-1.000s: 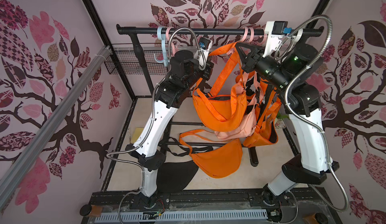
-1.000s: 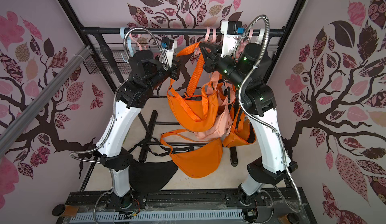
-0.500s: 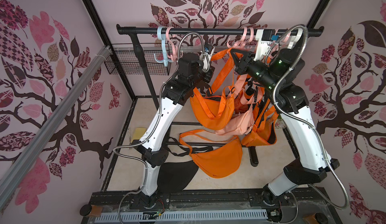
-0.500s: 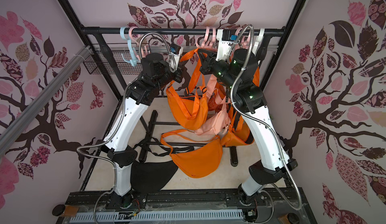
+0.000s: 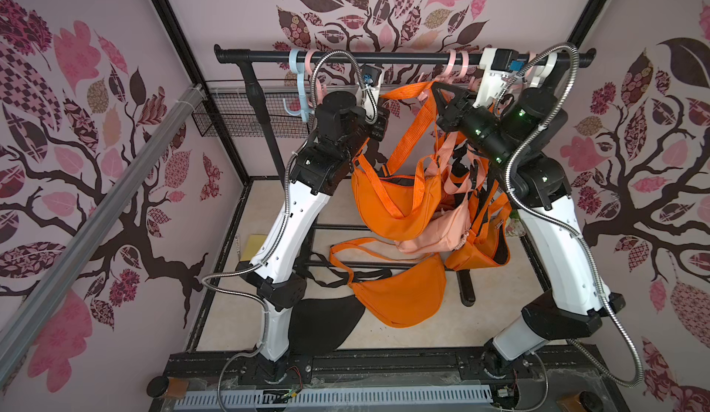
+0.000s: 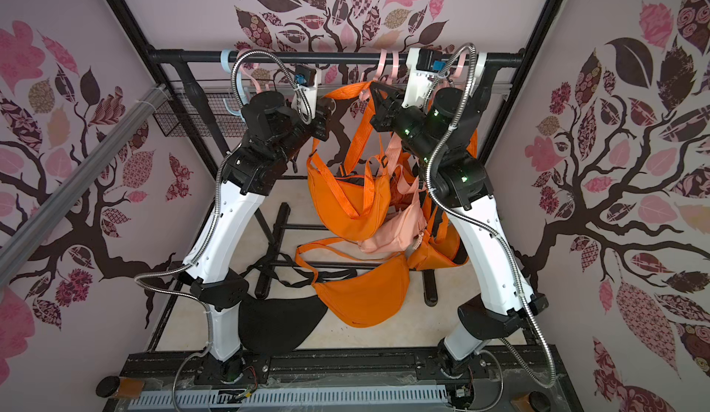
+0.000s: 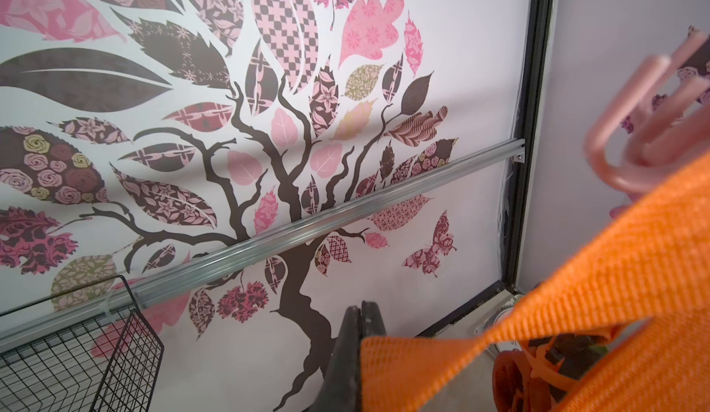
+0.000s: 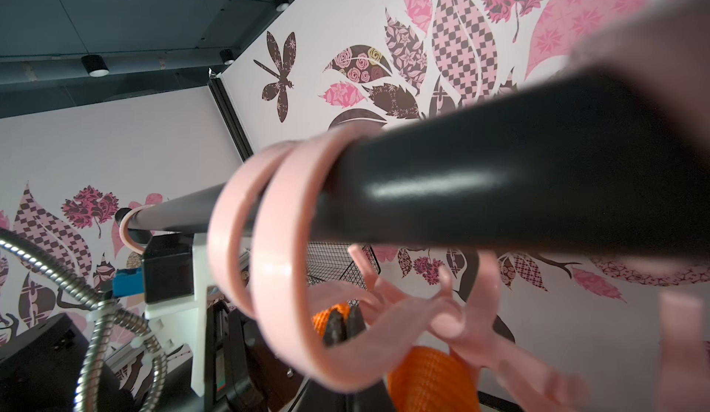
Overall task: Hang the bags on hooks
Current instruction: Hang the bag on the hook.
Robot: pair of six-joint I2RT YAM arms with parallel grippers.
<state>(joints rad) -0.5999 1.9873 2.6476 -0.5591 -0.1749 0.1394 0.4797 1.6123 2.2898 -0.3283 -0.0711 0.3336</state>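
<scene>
Leaf-patterned wall (image 5: pixel 345 6), black rail (image 5: pixel 403 57) in front. Item: orange bag (image 5: pixel 395 202), being held hanging below the rail, clear of the floor. Its strap (image 5: pixel 409 92) is being clamped by left claw (image 7: pixel 361 325) and right claw (image 8: pixel 343 323). Against a second ago, the strap is being raised nearer the pink hooks (image 5: pixel 457 64); hooking is judged close, not done.

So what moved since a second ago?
The left arm moved right, then came back to about where it started; the right arm shifted left and mostly stayed there. The held orange bag bunched up, then spread again. Both pairs of jaws stayed shut on its strap. The bags on the floor stayed put.
</scene>
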